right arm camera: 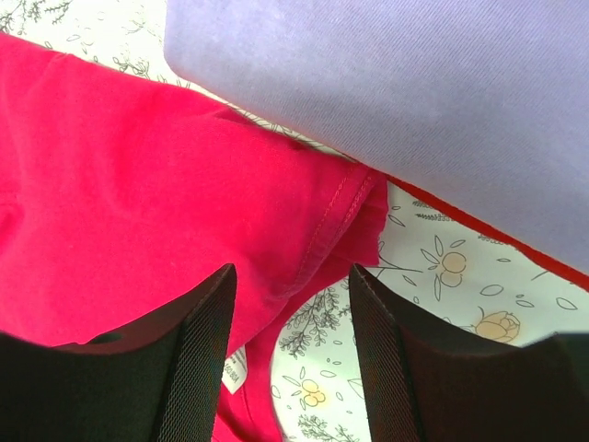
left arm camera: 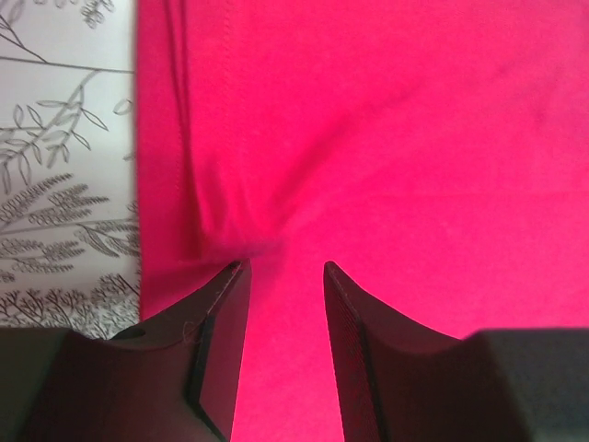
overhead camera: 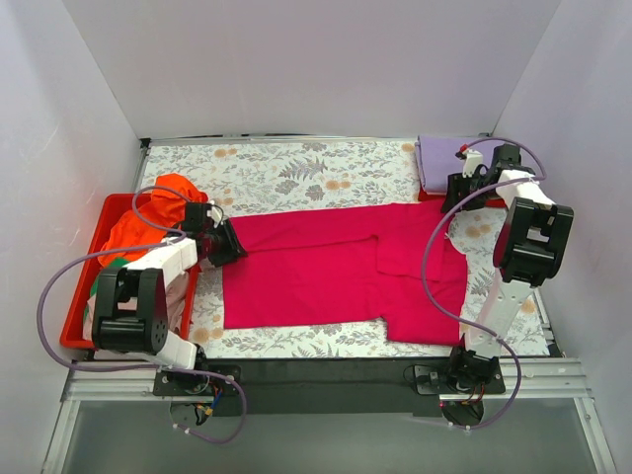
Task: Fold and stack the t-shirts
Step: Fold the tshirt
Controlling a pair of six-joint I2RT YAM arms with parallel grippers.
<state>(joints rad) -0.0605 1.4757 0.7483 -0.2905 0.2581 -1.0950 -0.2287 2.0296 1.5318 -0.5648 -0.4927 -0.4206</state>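
Left gripper (left arm camera: 285, 269) over crimson t-shirt (left arm camera: 414, 138) edge

- Top view: bright, even, diffuse light from above. The white walls (overhead camera: 296, 69) show no glare, and shadows on the patterned tablecloth (overhead camera: 296, 173) are faint and soft-edged.
- Top view: focus is sharp across the frame. The red shirt (overhead camera: 326, 276) is so saturated that its folds read weakly.
- Left wrist view: the red cloth is slightly soft, with a dark shadow in the pucker at the fingertips. The left fingers (left arm camera: 216, 350) are black, dim and blurred at their edges.
- Right wrist view: evenly lit, with crisp hem stitching. The lavender shirt (right arm camera: 414, 101) casts a narrow shadow on the red. The right fingers (right arm camera: 198, 368) are dark, their mesh texture just visible.
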